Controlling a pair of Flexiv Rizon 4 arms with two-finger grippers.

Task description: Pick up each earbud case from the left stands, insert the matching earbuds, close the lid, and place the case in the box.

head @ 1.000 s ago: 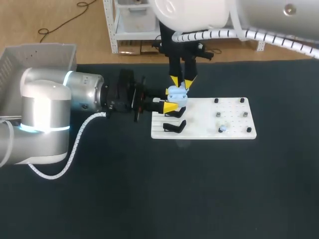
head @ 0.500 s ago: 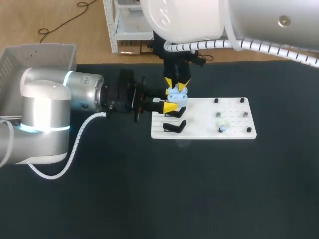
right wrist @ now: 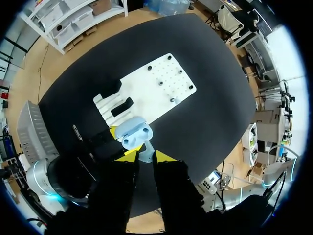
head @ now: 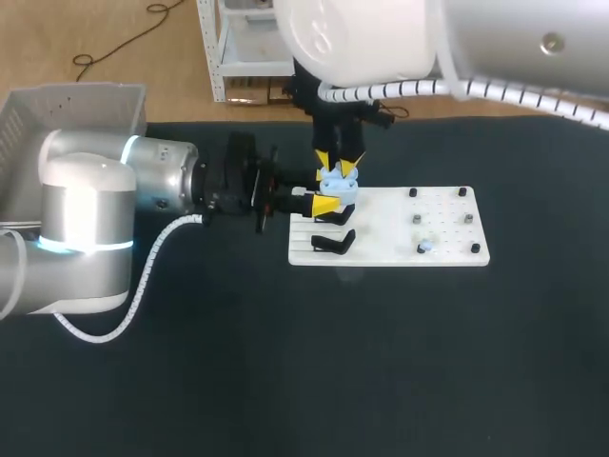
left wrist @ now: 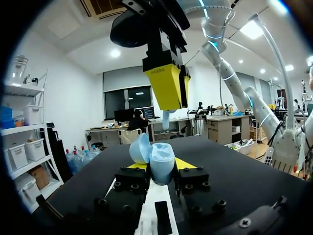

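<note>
While the desk (head: 285, 381) carries the white board (head: 390, 252) toward the middle of its far edge and the box (head: 67, 105) sits at its far left corner, the step in hand, as I judge it, is putting an earbud into its case. My left arm comes in from the left edge, and my left gripper (left wrist: 157, 166) is closed from two sides on the light-blue case (right wrist: 135, 131). It holds the case over the board's left end, above a black stand (head: 333, 244), with the lid swung open. My right gripper (head: 338, 164) hangs straight above the case, its fingers narrow and pinched on one small earbud (right wrist: 145, 156), which is close over the open wells but, as far as I can tell, not yet seated. Next I need a straight, gentle descent with the earbud lined up to its own well, then a release. A second earbud (head: 425, 247) lies on the board's right part; fetching it, shutting the lid and boxing the case come after.
</note>
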